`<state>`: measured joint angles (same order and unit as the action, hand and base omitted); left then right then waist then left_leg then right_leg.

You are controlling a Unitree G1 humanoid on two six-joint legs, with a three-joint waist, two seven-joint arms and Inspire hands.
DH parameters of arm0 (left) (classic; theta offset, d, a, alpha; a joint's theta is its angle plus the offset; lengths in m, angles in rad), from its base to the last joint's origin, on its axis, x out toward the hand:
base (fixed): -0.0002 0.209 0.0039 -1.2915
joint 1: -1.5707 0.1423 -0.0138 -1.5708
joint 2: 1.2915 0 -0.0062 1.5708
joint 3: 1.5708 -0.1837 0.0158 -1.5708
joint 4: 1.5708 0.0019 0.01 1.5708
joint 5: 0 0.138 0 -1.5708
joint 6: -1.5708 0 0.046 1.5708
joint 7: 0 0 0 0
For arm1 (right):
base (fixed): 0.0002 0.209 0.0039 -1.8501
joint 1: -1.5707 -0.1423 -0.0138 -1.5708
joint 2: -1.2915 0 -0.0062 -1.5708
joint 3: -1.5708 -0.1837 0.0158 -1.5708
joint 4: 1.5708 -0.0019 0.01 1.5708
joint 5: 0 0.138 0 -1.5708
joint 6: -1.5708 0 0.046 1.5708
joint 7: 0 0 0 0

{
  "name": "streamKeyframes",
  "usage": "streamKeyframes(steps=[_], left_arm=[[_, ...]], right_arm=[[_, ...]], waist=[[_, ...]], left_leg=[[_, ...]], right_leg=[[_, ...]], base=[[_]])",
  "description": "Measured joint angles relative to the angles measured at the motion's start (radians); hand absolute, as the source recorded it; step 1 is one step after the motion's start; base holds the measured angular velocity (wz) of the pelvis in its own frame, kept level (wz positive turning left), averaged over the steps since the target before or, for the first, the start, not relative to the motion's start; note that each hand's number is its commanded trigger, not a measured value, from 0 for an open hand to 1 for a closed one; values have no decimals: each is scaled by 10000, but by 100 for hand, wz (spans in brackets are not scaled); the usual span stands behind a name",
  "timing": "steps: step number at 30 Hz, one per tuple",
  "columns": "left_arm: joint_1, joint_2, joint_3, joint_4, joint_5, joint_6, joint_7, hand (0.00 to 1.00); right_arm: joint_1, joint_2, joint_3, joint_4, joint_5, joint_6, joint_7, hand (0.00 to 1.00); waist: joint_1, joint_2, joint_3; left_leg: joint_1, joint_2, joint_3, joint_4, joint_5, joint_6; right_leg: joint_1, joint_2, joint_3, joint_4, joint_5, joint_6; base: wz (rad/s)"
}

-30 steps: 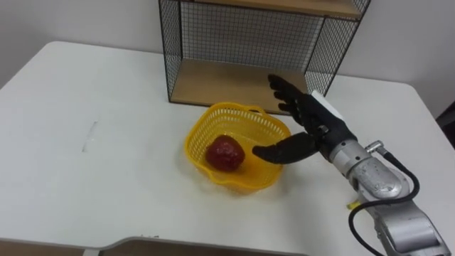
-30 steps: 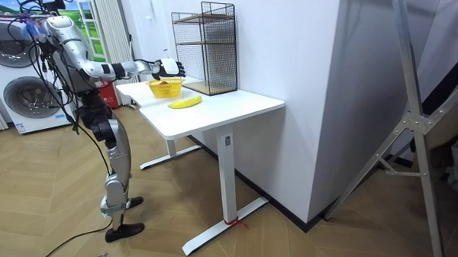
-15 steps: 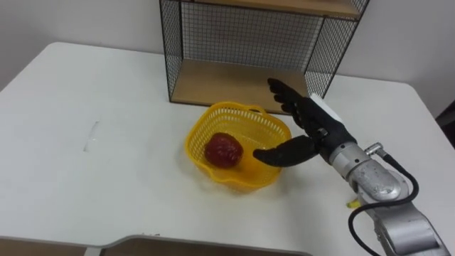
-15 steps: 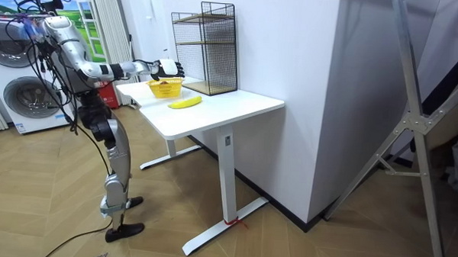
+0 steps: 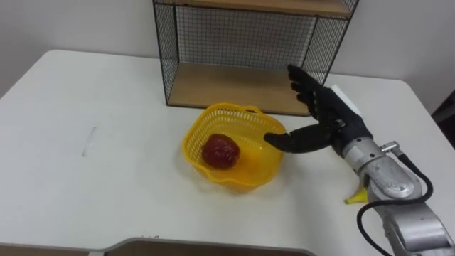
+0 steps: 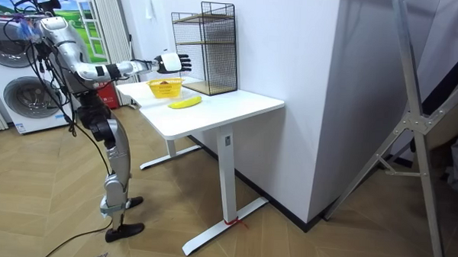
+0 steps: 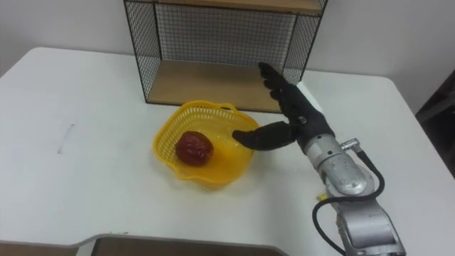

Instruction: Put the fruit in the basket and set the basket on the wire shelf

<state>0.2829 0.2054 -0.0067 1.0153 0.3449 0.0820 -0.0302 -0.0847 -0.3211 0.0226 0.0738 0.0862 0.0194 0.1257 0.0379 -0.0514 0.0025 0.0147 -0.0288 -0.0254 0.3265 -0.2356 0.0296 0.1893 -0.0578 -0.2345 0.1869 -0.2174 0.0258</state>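
A yellow plastic basket (image 5: 250, 171) stands on the white table (image 5: 92, 178), just in front of the black wire shelf (image 5: 234, 85) with its wooden boards. A red fruit (image 5: 220, 151) lies inside the basket. My right hand (image 5: 323, 117) is open with its fingers straight, raised beside and above the basket's right rim, its thumb pointing at the rim and holding nothing. A yellow banana (image 6: 184, 102) lies on the table to the right of the basket; its tip (image 5: 355, 197) peeks out under my right forearm. In the room view the hand (image 6: 170, 62) hovers above the basket (image 6: 165, 88).
I stand at the table's long side, at the room view's left. The shelf's lower board (image 7: 213, 82) lies open behind the basket. Bare table top spreads to the left of the basket. A washing machine (image 6: 16, 90) stands behind me.
My right hand has risen and drawn back to the right, away from the basket's rim. The basket and the red fruit have stayed put; the head camera shifted a little.
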Motion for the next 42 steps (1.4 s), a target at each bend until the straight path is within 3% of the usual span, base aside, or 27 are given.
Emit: streamKeyframes(steps=[15, 20, 25, 32, 40, 42], left_arm=[[7, -12, 442, -4, 7, -1, 0, 0], [-8, -9, 449, -5, 64, 2, 0, 0], [130, -12, 446, -58, 191, 122, 0, 0], [211, -42, 438, -167, 187, 368, -12, 0], [221, -41, 482, -455, 205, 514, -212, 0], [213, -45, 582, -530, 205, 600, -211, 0]], right_arm=[[-4, -4, -1246, 701, 726, -431, -2189, 0], [2, -17, -1269, 1512, 658, -429, -2706, 0], [-1, -57, -1261, 2151, 640, -412, -2965, 0], [-7, -58, -1230, 3291, 604, -101, -2621, 0], [-70, -100, -1212, 3899, -372, 67, -1423, 0], [-116, -103, -1205, 4269, -650, 320, -1089, 0]], waist=[[-110, -137, -79], [-134, -55, -26], [-167, -56, -23], [-95, -82, -31], [-20, -197, -62], [12, -258, -75]], left_leg=[[237, 14, 186, -234, 5, 6], [192, 16, 190, -256, 4, 4], [144, 11, 146, -235, 4, 4], [147, 19, 137, -181, 4, 5], [96, 6, 155, -112, 7, 10], [75, 0, 152, -113, 10, 15]], right_leg=[[8, -11, 150, -148, 3, 6], [5, -16, 145, -122, 8, 10], [9, -11, 132, -117, 8, 10], [-24, -10, 144, -11, 7, 10], [-133, -28, 166, -12, -1, 10], [-150, -33, 161, -18, -2, 13]], base=[[-4], [0], [0], [0], [0], [0]])
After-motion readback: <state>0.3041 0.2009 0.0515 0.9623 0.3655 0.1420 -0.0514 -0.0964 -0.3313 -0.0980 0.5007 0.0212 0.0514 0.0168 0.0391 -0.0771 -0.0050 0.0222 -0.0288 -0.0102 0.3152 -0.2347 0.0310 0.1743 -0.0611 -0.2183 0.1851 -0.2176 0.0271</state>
